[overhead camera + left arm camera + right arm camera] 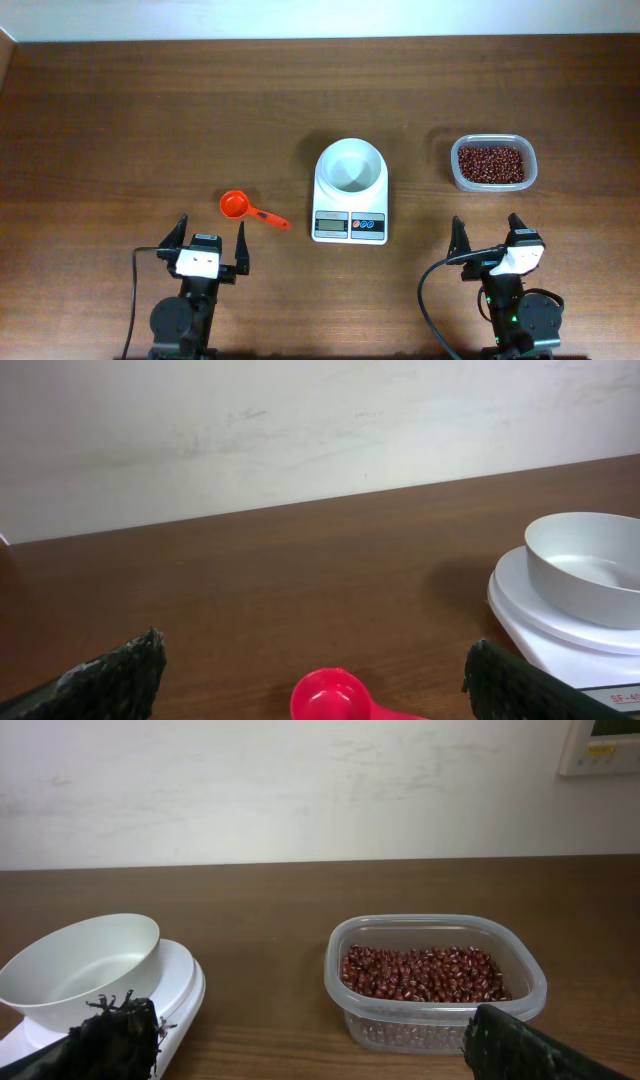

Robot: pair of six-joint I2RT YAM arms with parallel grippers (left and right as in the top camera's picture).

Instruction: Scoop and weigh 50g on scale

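Red-brown beans [491, 163] lie in a clear plastic tub [493, 139] at the right of the wooden table [150, 120], well apart from the white scale [350, 195] at the middle. The scale's round bowl [350, 165] holds nothing, and its display and two blue buttons face the arms.

Only the overhead view shows the whole layout. An orange-red scoop [255, 212] lies flat just left of the scale, handle pointing toward it. The left gripper [212, 222] sits just in front of the scoop and the right gripper [487, 220] sits near the front edge below the tub. Both have their jaws spread wide and hold nothing.

The left wrist view shows just the scoop's cup [335, 700] low between its own black fingers [120, 680], with the scale [560, 610] at its right edge. The right wrist view alone shows how deep the beans [425, 973] lie: a shallow layer, well under the tub's rim [440, 925]. It also shows the scale [185, 990] on its left and a pale wall device [600, 745] at the upper right.

Bare wood stretches across the far half and the left of the table. Open gaps separate scoop, scale and tub.
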